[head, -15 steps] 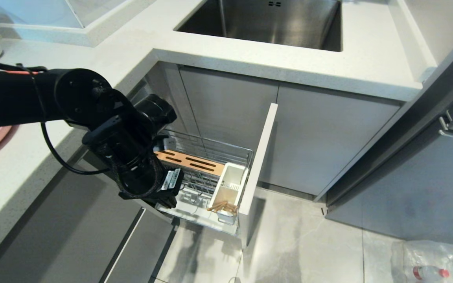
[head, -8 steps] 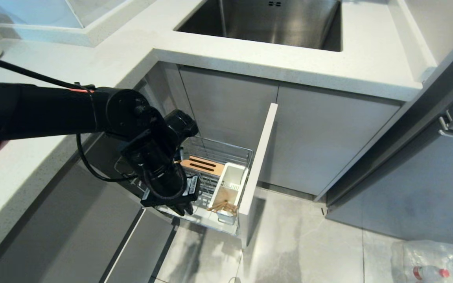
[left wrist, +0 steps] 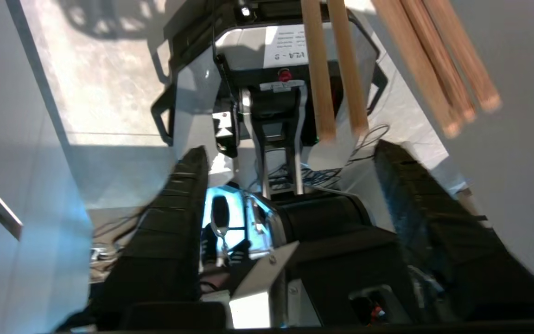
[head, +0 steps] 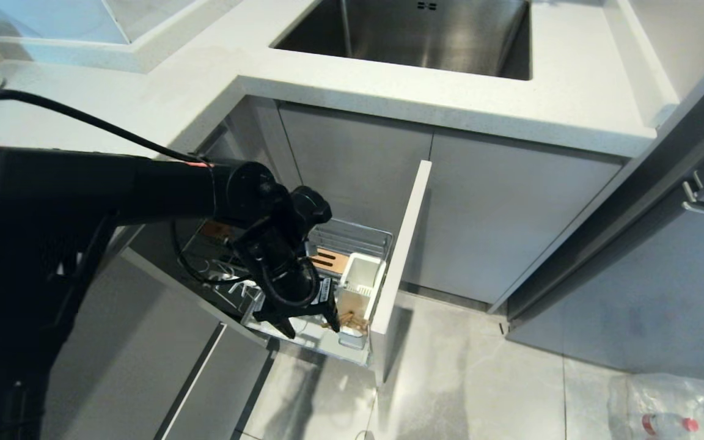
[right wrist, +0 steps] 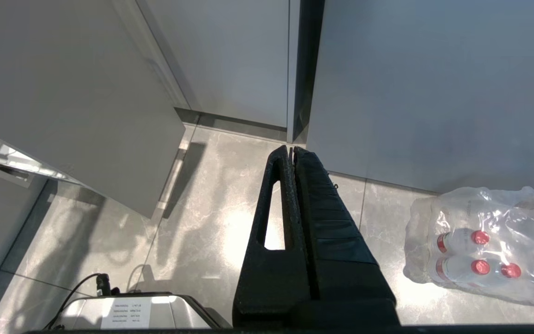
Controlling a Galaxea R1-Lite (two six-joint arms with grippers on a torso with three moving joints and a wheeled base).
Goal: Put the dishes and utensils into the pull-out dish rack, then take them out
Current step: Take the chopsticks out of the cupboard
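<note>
- The left gripper [head: 308,322] is positioned low over the pull-out dish rack [head: 352,235], jaws spread apart, nothing grasped.
- The chopsticks [head: 352,321] are seated in the rack's white caddy [head: 361,278].
- The right gripper [right wrist: 291,153] is parked above the floor, jaws pressed together.

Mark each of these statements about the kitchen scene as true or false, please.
1. The dish rack is pulled out. True.
2. Chopsticks stand in the white utensil caddy. True.
3. The left tool is shut on a spoon. False: its fingers are spread, with nothing between them.
4. The right tool is wide open. False: it is shut, above the floor.
5. Water bottles lie in the sink. False: the bottle pack lies on the floor.
</note>
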